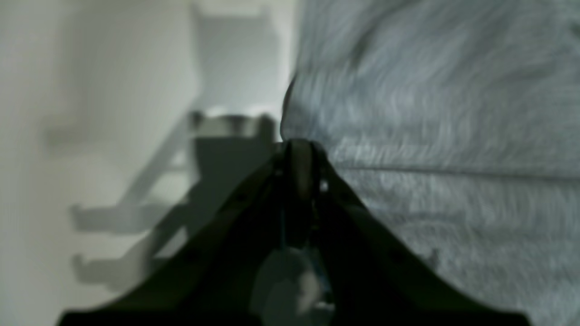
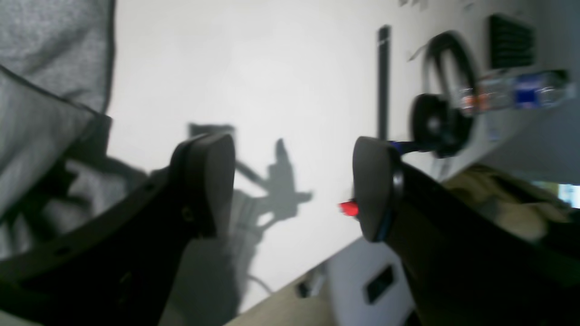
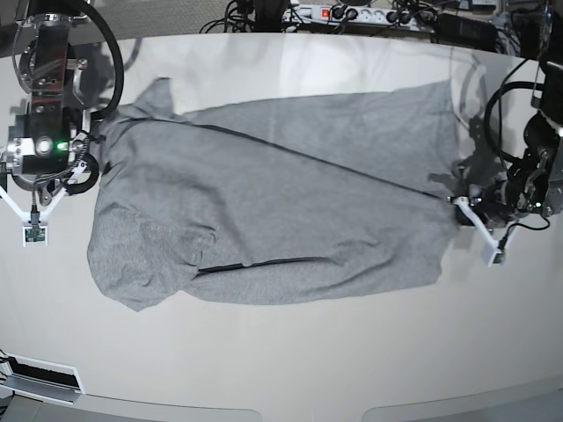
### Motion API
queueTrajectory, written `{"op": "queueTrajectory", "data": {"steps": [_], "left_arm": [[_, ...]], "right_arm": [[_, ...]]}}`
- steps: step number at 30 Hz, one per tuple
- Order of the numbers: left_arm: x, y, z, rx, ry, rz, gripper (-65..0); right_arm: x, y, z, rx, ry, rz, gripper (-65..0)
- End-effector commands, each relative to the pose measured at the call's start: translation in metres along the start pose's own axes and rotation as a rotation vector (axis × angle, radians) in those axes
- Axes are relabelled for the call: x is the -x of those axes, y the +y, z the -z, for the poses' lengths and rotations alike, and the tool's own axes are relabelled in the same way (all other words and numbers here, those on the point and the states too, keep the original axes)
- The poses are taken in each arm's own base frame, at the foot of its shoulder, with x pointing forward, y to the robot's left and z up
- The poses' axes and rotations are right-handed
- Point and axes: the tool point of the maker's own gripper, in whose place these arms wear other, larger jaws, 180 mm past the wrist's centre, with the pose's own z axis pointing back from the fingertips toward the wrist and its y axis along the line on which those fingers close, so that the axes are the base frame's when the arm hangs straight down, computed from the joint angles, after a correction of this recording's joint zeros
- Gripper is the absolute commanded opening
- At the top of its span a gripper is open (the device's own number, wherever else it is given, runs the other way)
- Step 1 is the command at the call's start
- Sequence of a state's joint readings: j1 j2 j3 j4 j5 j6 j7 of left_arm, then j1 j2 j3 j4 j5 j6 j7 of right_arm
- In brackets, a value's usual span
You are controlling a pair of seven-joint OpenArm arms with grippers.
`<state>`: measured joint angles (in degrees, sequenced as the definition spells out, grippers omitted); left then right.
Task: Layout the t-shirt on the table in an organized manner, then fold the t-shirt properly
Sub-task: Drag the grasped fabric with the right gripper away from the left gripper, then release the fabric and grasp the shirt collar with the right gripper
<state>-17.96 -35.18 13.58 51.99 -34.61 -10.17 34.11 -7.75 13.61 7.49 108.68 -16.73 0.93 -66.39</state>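
The heather-grey t-shirt (image 3: 281,202) lies spread across the off-white table (image 3: 281,352), with a long diagonal crease running toward its right edge. At that edge my left gripper (image 3: 455,202) is shut on the cloth. In the left wrist view its fingertips (image 1: 297,151) meet on the border of the t-shirt (image 1: 430,113), with the table (image 1: 113,68) to their left. My right gripper (image 3: 86,149) hovers by the shirt's left end. In the right wrist view it (image 2: 292,181) is open with nothing between its pads, and the t-shirt (image 2: 45,59) lies to its left on the table (image 2: 272,68).
A power strip and cables (image 3: 352,13) run along the table's far edge. In the right wrist view a pair of black headphones (image 2: 446,90) and a water bottle (image 2: 521,90) lie near the table's rim. The front edge of the table curves below the shirt.
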Motion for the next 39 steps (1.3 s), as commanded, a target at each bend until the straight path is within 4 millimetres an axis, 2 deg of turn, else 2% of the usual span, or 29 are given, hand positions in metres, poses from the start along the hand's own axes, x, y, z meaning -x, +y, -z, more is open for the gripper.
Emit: {"op": "queueTrajectory", "data": {"steps": [1, 3, 5, 8, 12, 15, 18, 21, 24, 28, 32, 36, 39], "left_arm": [[-0.008, 0.027, -0.010, -0.077, -0.006, 0.023, -65.0], [-0.010, 0.047, -0.015, -0.151, -0.010, 0.050, -65.0], [-0.012, 0.068, -0.023, -0.232, -0.017, 0.051, -65.0], [-0.013, 0.095, -0.035, -0.328, -0.014, 0.061, -65.0], [-0.021, 0.134, -0.056, -0.497, -0.044, 0.061, -65.0], [-0.027, 0.148, -0.066, -0.537, -0.067, 0.025, -65.0], [-0.029, 0.154, -0.072, -0.547, -0.078, -0.002, -65.0], [-0.030, 0.152, -0.071, -0.530, -0.081, -0.002, -65.0], [-0.030, 0.146, -0.067, -0.486, -0.083, -0.013, -65.0], [-0.030, 0.143, -0.066, -0.471, -0.088, -0.034, -65.0], [-0.029, 0.141, -0.064, -0.460, -0.086, -0.049, -65.0], [-0.029, 0.141, -0.064, -0.460, -0.086, -0.049, -65.0], [-0.028, 0.141, -0.064, -0.461, -0.085, -0.048, -65.0]], "right_arm": [[-0.011, -0.013, -0.002, 0.021, -0.039, 0.012, -22.9], [-0.009, -0.012, 0.000, -0.017, -0.033, 0.023, -23.1], [-0.010, -0.002, 0.000, -0.093, -0.038, 0.022, -23.1], [-0.014, 0.033, -0.007, -0.296, -0.072, 0.014, -23.1], [-0.025, 0.079, -0.028, -0.579, -0.135, 0.030, -23.1], [-0.023, 0.101, -0.031, -0.696, -0.144, 0.038, -23.1], [-0.006, 0.121, -0.017, -0.766, -0.079, 0.107, -23.0], [0.018, 0.155, -0.019, -0.956, 0.004, 0.152, -23.1], [0.027, 0.180, -0.040, -1.165, 0.012, 0.153, -23.5], [0.020, 0.198, -0.074, -1.355, -0.051, 0.136, -23.5], [0.016, 0.213, -0.085, -1.390, -0.086, 0.130, -23.5], [0.019, 0.224, -0.077, -1.315, -0.085, 0.105, -23.5], [0.019, 0.225, -0.068, -1.251, -0.084, 0.100, -23.5]]}}
